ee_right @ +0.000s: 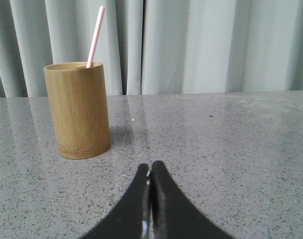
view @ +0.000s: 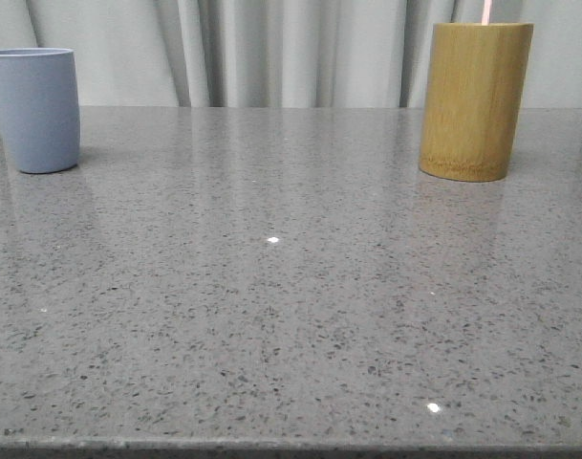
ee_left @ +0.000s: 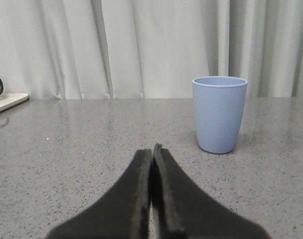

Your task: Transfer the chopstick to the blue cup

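Observation:
The blue cup [view: 32, 109] stands upright at the table's far left, also seen in the left wrist view [ee_left: 219, 114]. A pale pink chopstick [ee_right: 95, 36] leans out of the yellow-brown bamboo cylinder [ee_right: 77, 109]; in the front view only its tip [view: 486, 10] shows above the cylinder [view: 473, 100] at the far right. My left gripper [ee_left: 152, 150] is shut and empty, low over the table, short of the blue cup. My right gripper [ee_right: 150, 166] is shut and empty, short of the bamboo cylinder. Neither gripper shows in the front view.
The grey speckled table [view: 291, 306] ends at pale curtains [view: 291, 48] behind. A flat white object [ee_left: 7, 102] with a black loop on it lies at the table's edge in the left wrist view.

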You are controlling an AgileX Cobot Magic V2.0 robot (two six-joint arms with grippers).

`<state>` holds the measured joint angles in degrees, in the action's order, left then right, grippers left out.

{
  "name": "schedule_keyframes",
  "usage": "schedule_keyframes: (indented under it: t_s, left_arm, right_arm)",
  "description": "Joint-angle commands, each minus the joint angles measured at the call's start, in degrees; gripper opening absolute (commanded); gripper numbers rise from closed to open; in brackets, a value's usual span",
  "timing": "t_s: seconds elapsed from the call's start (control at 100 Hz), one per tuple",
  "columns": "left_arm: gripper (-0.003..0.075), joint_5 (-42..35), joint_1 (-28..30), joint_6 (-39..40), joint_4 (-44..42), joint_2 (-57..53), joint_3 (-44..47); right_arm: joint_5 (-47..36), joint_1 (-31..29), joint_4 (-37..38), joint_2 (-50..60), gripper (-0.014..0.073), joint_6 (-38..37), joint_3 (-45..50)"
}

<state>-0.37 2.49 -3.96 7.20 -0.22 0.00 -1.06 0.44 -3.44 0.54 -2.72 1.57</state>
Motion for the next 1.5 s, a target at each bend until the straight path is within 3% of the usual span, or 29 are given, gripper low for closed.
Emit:
schedule_keyframes:
  t_s: [0.0,0.27,0.77,0.85,1.01,1.11,1.49]
  left_arm:
    - [-0.0019,-3.61,-0.15,0.39,2.84,-2.05,-2.15]
    - [-0.0019,17.20,-0.15,0.28,3.52,3.51,-18.98]
    - [-0.0010,29.60,-0.15,0.28,3.86,34.20,-50.49]
    - [0.0046,31.87,-0.15,0.28,3.86,39.19,-53.77]
    - [0.0269,32.77,-0.15,0.18,3.86,45.22,-56.93]
    - [0.0380,32.56,-0.15,0.10,3.86,47.08,-57.04]
    - [0.0397,30.52,-0.15,0.33,6.41,51.30,-57.19]
  right_arm:
    - [-3.22,-0.34,0.26,1.24,-0.0060,0.19,-2.64]
    - [17.77,-0.34,0.26,-3.33,-0.0060,0.19,-16.33]
    - [25.25,-0.34,0.26,-30.57,-0.0053,0.24,-46.48]
    - [26.87,-0.34,0.26,-33.91,0.0008,0.24,-49.91]
    - [27.53,-0.34,0.38,-38.60,0.0274,0.24,-53.28]
    - [26.57,-0.34,0.38,-40.04,0.0358,0.24,-53.28]
    - [25.98,-0.34,0.33,-40.73,0.0360,0.24,-53.16]
